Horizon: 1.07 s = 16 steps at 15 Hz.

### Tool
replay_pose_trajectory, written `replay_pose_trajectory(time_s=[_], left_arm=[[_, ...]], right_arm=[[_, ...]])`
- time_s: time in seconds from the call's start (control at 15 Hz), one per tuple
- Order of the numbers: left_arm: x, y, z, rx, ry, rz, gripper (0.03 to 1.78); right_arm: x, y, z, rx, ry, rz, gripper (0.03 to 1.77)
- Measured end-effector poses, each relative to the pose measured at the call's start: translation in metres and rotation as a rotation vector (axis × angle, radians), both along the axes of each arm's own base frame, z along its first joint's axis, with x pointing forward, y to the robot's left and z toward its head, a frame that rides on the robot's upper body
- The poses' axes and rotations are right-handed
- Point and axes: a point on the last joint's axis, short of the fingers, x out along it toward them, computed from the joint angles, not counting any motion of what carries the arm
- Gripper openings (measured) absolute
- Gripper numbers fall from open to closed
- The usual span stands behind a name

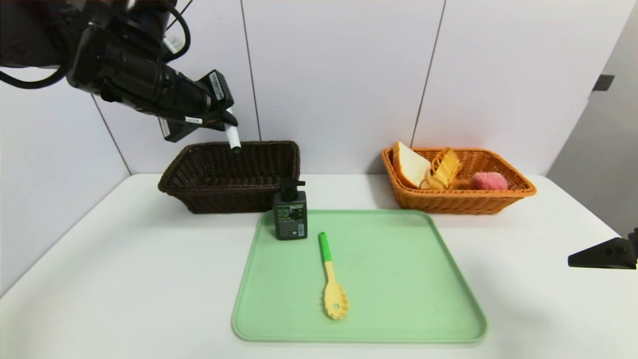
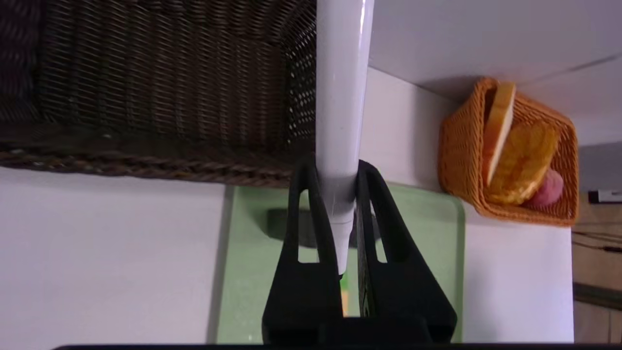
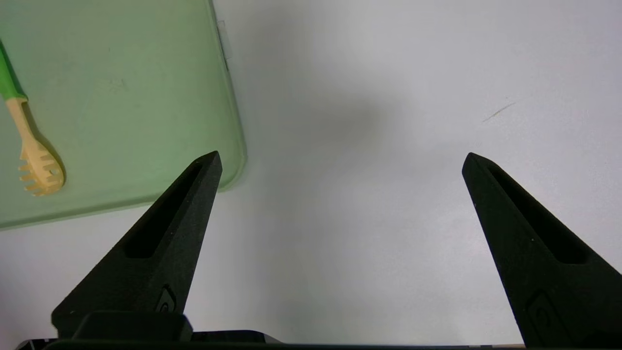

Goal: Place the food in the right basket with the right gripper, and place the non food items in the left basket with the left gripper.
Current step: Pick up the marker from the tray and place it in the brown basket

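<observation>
Left end effector point(image 1: 230, 130): raised above the dark basket point(image 1: 232, 177), pressed together on a white tube point(image 1: 233, 137); tube hanging tip down over the rear of the basket.
Tube: a non food thing, in the air, not yet inside the basket.
Bottle point(image 1: 290, 209): upright on the far left corner of the tray point(image 1: 359, 319), just in front of the basket.
Spoon point(image 1: 330, 276): flat on the tray, green handle away from the robot.
Orange basket point(image 1: 458, 192): holding bread point(image 1: 409, 164), a yellow woven thing and a pink ball.
Right end effector point(image 3: 340, 204): spread wide, holding nothing, low over the counter point(image 1: 124, 279) right of the tray.
Risk: pinched only near its end, so perhaps swinging or slipping; if let go too near the rim, probably bouncing out onto the counter.
Left wrist view only: shows the fingers point(image 2: 311, 233) closed on the narrow end of the tube, hidden from the head.
Head view only: shows the height above the basket.
</observation>
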Motion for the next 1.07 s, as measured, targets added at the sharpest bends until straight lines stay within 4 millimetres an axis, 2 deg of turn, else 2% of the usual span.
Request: replay_pose_trajectory(time_s=[0.27, 0.6, 1.07], left_arm=[[0.039, 0.017, -0.034, 0.019, 0.077, 0.074, 0.15], [0.072, 0.027, -0.072, 0.040, 0.160, 0.123, 0.15], [0.097, 0.037, -0.100, 0.048, 0.182, 0.159, 0.15]], right_arm=[[0.006, 0.000, 0.000, -0.002, -0.058, 0.000, 1.71], [0.005, 0.001, -0.002, -0.002, -0.048, 0.006, 1.71], [0.005, 0.003, -0.004, -0.001, -0.044, 0.021, 1.71]])
